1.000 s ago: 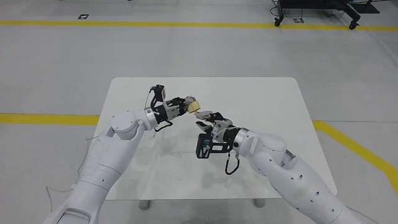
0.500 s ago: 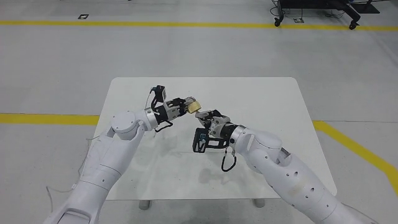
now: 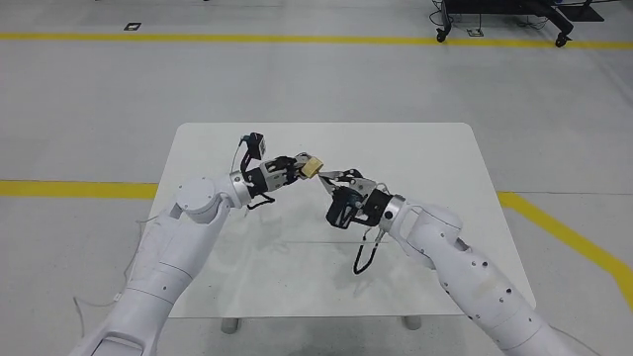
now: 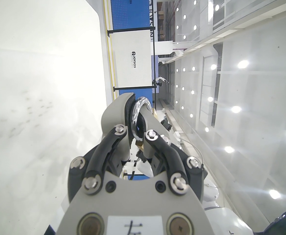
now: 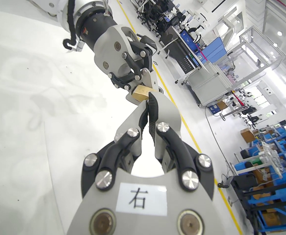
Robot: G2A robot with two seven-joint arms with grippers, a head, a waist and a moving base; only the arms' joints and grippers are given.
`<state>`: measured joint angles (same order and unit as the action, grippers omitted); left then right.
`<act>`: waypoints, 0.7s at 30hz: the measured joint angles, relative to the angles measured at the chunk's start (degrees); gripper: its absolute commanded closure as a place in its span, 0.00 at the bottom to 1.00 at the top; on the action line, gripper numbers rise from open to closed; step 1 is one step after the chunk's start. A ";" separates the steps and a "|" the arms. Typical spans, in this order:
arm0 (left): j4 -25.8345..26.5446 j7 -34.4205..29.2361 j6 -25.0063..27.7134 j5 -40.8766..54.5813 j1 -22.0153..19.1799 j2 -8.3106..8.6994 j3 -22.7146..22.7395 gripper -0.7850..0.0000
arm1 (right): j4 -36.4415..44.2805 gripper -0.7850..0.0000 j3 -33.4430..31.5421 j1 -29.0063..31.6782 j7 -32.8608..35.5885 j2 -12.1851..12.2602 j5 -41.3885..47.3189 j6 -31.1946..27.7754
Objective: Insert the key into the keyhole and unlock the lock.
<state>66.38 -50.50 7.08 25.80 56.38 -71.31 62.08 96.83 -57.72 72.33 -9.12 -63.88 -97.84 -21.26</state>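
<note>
Brass padlock with a silver steel shackle [image 5: 141, 92] sits clamped in the left pincer [image 4: 136, 110], held in the air above the middle of the white worktop [image 3: 425, 148]. The right pincer [image 5: 148, 101], fingers pressed together, meets the padlock's underside tip-first. Anything gripped between them is hidden.

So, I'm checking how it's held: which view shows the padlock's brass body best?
Right wrist view: the padlock is close, brass body plain. Left wrist view gives mainly its shackle; top view, a small tan block.
</note>
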 measured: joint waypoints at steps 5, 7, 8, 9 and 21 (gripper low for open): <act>1.10 1.23 2.88 -2.01 0.80 0.16 0.35 1.00 | -3.82 1.00 -2.00 -0.04 -6.14 0.02 7.83 -4.63; 1.56 1.65 3.72 -2.66 1.12 0.21 0.44 1.00 | -5.31 1.00 -2.45 -0.15 -7.86 -0.01 10.00 -5.83; 1.83 1.90 4.17 -3.14 1.30 0.24 0.51 1.00 | -6.03 1.00 -2.58 -0.23 -8.62 -0.04 10.93 -6.43; 2.02 2.08 4.41 -3.41 1.44 0.27 0.55 1.00 | -6.39 1.00 -2.63 -0.29 -8.94 -0.06 11.34 -6.73; 2.02 3.25 1.45 -1.73 1.84 0.24 1.25 1.00 | -8.05 0.00 -3.20 -0.46 -12.05 0.05 10.06 -9.01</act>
<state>68.40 -47.24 8.53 24.07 58.22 -71.07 63.33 88.78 -60.92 71.87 -21.16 -63.84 -87.78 -30.27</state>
